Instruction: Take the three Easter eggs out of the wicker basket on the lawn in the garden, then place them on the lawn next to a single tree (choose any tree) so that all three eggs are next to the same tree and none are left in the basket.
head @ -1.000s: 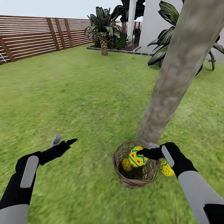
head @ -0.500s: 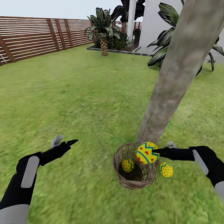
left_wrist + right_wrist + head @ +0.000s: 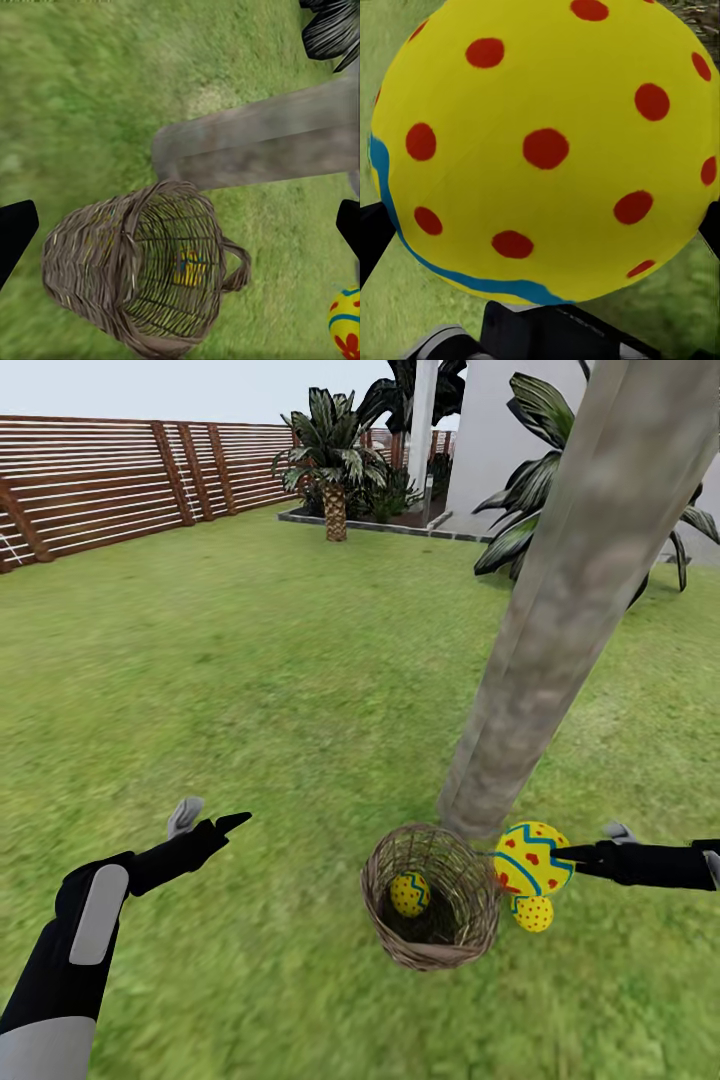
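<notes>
- Right claw [image 3: 572,854] pinches an Easter egg [image 3: 531,858] clear of the wicker basket [image 3: 432,895] rim, above the lawn [image 3: 250,690] at the tree [image 3: 560,620] foot – likely for set-down there
- A second egg [image 3: 533,913] lies on grass just beside the basket, near the trunk; a third egg [image 3: 409,893] sits inside
- Left claw [image 3: 208,818] spread, empty, well apart – idle

A mottled green lawn [image 3: 250,690] carries a brown wicker basket [image 3: 432,895] standing at the foot of a grey-brown tree trunk [image 3: 560,620], with one dotted yellow Easter egg [image 3: 533,913] lying on the grass just beside the basket.
</notes>
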